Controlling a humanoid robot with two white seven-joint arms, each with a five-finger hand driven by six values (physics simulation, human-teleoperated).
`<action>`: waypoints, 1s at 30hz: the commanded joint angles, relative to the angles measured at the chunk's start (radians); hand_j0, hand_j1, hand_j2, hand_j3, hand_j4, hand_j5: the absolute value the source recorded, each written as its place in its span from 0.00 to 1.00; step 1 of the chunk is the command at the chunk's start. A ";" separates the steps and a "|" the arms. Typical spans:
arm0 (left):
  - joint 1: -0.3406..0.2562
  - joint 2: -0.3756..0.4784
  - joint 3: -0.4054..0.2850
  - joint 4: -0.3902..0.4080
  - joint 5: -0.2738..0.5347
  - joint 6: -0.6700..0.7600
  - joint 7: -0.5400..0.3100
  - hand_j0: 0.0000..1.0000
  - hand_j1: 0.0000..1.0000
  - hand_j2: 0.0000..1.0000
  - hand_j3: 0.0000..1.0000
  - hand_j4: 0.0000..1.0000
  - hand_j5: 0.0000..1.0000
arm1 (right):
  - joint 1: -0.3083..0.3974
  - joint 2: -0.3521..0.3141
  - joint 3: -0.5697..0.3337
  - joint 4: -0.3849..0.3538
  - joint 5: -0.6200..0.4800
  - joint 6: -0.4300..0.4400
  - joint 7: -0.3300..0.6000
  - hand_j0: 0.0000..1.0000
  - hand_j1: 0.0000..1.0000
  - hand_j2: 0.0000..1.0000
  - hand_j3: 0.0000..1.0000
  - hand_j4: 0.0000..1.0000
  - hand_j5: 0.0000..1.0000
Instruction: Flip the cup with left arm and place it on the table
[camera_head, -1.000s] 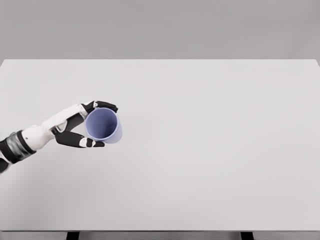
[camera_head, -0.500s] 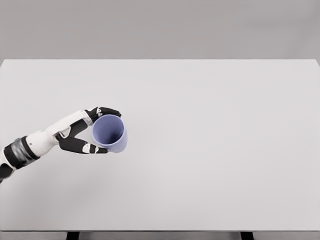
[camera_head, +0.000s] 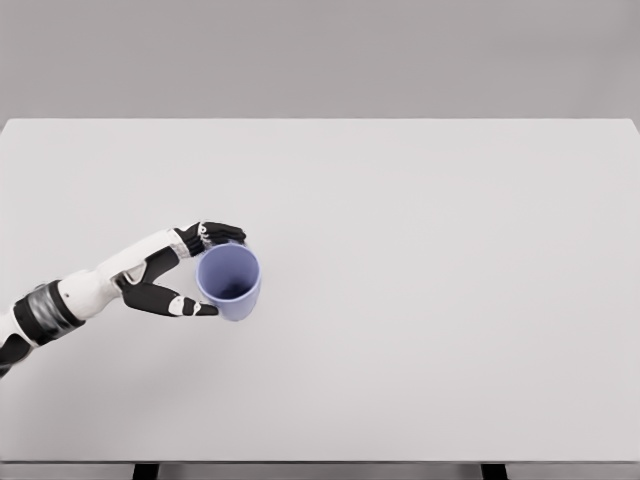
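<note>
Cup (camera_head: 229, 282): pale lavender-blue, plain, mouth facing up toward camera, inside visible, near upright. Sits just right of left hand (camera_head: 178, 270), over white table (camera_head: 430, 260). Hand curled around cup: thumb at near rim, fingers (camera_head: 222, 231) over far rim, gripping sides.

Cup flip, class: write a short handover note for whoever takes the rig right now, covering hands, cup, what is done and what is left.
Left hand: shut on the cup, fingers around its side.
Right hand: not in view.
Cup: mouth up toward the camera, over the left part of the table; whether it touches the surface cannot be told.
Done: cup gripped and turned mouth up.
Left: set it down if needed, open the fingers, pull the arm away.
</note>
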 joint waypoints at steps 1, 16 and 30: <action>0.000 -0.001 0.001 0.000 0.001 0.001 0.000 0.90 0.90 0.90 0.90 0.90 0.90 | 0.000 0.000 0.000 0.000 -0.001 0.000 0.000 1.00 1.00 1.00 1.00 1.00 1.00; 0.000 0.012 0.018 -0.011 -0.024 0.001 0.001 1.00 1.00 1.00 1.00 1.00 1.00 | 0.000 0.000 0.000 0.000 -0.001 0.000 0.000 1.00 1.00 1.00 1.00 1.00 1.00; 0.014 0.133 0.144 -0.023 -0.153 0.001 0.003 1.00 1.00 1.00 1.00 1.00 1.00 | 0.000 0.000 0.000 0.000 -0.001 0.000 0.000 1.00 1.00 1.00 1.00 1.00 1.00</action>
